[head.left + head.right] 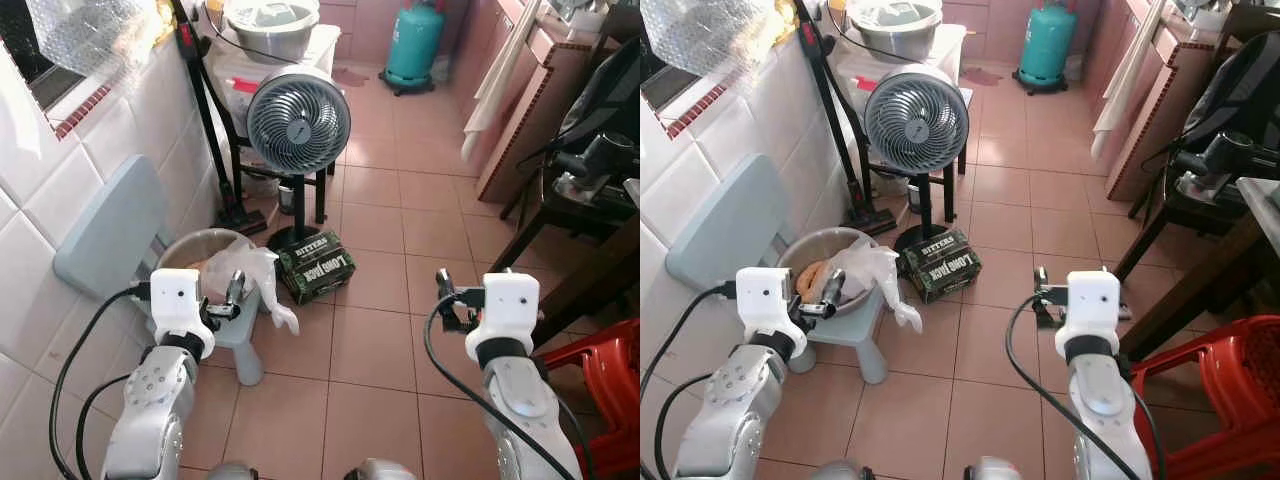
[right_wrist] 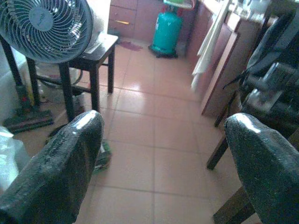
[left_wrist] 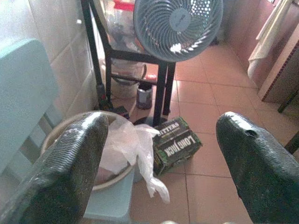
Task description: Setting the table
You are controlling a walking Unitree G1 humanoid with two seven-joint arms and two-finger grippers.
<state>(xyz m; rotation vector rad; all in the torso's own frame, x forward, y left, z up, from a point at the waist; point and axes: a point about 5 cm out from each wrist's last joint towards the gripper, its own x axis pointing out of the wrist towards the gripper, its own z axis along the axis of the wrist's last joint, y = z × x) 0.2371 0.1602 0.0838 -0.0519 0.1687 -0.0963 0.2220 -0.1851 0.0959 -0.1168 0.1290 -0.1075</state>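
My left gripper (image 1: 232,293) is raised at the lower left, and the left wrist view shows its fingers (image 3: 70,163) wide apart with nothing between them. It hangs just above a basin (image 1: 190,250) that holds a white plastic bag (image 1: 245,268) and sits on a pale stool (image 1: 240,335). On the lower right my right gripper (image 1: 447,300) is open and empty over bare floor tiles. A dark wooden table (image 1: 590,275) stands at the right edge, close to my right arm. A metal bowl (image 1: 270,25) rests on a stand at the back.
A grey fan (image 1: 298,120) stands ahead on a black stand, with a green box (image 1: 316,266) at its foot. A red plastic chair (image 1: 600,375) is at the lower right. A teal gas cylinder (image 1: 413,42) stands far back. The pale stool's grey backrest is by the tiled wall.
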